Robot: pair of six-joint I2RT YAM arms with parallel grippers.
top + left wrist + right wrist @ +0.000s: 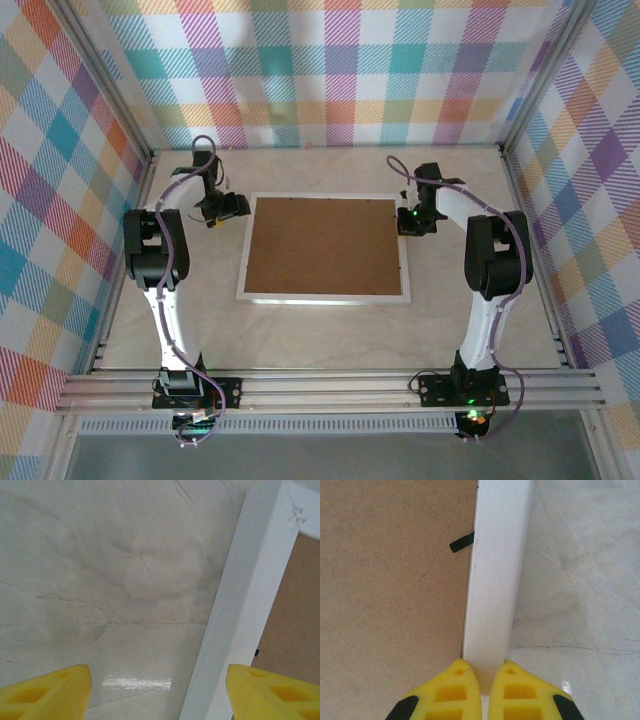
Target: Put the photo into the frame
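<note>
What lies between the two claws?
The frame, its brown backing board up, spans the stretch from left claw to right claw, in the top view.

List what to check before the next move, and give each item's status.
1. Frame flat on the table: ok.
2. Brown backing board lying inside the frame: ok.
3. Photo under the board: cannot tell, the board hides it.
4. Left gripper open, frame's left rail by its right finger, holding nothing: ok.
5. Right gripper shut above the right rail: ok.
6. Black tab over the board's edge: ok.
</note>
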